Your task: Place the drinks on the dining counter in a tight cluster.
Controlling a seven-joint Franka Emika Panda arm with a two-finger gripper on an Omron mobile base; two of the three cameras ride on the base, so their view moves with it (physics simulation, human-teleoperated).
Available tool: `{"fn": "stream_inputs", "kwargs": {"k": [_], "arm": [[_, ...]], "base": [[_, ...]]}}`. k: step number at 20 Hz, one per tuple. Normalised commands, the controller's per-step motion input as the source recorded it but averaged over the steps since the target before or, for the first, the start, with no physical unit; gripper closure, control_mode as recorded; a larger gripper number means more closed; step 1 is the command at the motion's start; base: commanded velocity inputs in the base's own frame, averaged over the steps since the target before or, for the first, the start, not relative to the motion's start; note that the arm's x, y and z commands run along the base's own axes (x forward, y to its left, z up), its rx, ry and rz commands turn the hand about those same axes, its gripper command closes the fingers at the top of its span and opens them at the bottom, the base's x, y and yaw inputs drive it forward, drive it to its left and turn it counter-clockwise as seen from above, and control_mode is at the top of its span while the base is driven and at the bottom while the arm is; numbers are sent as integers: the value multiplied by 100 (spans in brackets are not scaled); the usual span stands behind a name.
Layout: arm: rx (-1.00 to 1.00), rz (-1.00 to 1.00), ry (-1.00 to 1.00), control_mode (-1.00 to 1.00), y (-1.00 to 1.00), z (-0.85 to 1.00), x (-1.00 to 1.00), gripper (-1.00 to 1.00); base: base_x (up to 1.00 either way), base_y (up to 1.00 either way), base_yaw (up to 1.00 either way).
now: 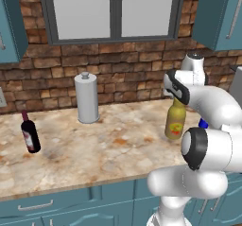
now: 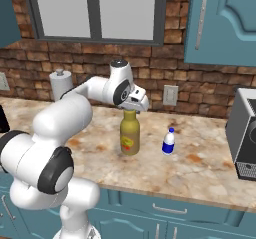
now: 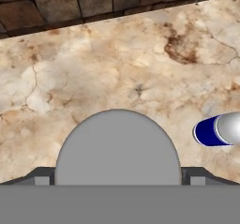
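Observation:
The fat olive-yellow bottle (image 1: 174, 122) (image 2: 129, 133) stands upright on a marbled counter (image 1: 108, 149) against the brick wall. My gripper (image 1: 177, 96) (image 2: 133, 108) (image 3: 117, 177) is at its top, closed on it. In the hand view its grey cap (image 3: 117, 145) sits between my fingertips (image 3: 40, 176), which press against it on either side. The small white blue-banded bottle (image 2: 169, 141) (image 3: 218, 130) (image 1: 203, 124) stands just right of the fat one. The dark red-labelled wine bottle (image 1: 30, 133) is far to the left on the same counter. The dining counter is out of view.
A tall grey canister (image 1: 86, 97) (image 2: 61, 85) stands at the back by the brick wall. A dark appliance (image 2: 244, 133) sits at the counter's right end. Teal wall cabinets (image 2: 222, 23) hang above, and a wall socket (image 2: 170, 95) is behind the bottles.

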Motion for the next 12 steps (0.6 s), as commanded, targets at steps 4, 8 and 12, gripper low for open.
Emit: {"fn": "stream_inputs", "kwargs": {"k": [4,8,12], "arm": [[0,0,0,-100,0,0,0,-100],[0,0,0,-100,0,0,0,100],[0,0,0,-100,0,0,0,100]], "base": [[0,0,0],[0,0,0],[0,0,0]]}}
